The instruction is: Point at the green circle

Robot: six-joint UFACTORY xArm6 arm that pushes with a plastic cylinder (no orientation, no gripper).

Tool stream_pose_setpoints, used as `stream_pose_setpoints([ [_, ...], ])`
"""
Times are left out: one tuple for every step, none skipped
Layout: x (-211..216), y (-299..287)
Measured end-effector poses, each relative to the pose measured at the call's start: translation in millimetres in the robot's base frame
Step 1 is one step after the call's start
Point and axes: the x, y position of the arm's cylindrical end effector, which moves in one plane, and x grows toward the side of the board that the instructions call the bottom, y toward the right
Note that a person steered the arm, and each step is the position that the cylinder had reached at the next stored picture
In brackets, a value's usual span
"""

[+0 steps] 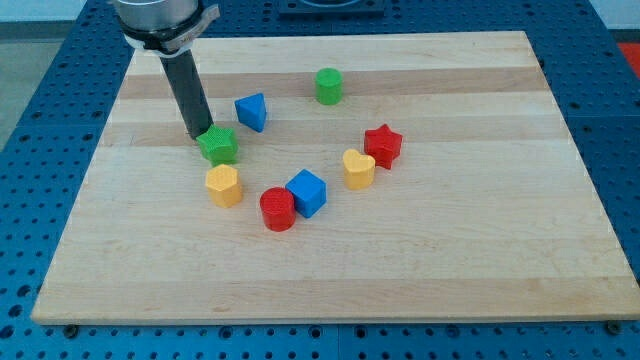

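Camera view shows my tip (198,136), a bare rod grasping nothing, touching the green star (218,146); the green circle (328,86) stands well apart toward the view's top-right. Moving straight risks dragging the star or hitting the blue triangle (252,111).

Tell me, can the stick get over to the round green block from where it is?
Probably yes. My tip sits beside the green star, and the blue block stands near the straight line to the green circle, so pass above it.

You're looking at a robotics lab bench: a pale wooden board (330,260) lies on a blue perforated mounting table (45,70) with a regular grid of holes, and a dark metal arm mount (165,18) hangs over its far left.
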Motion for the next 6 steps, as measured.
stream_pose_setpoints([
  [-22, -13],
  [-53, -4],
  [-68, 21],
  [-68, 28],
  [-69, 61],
  [-69, 67],
])
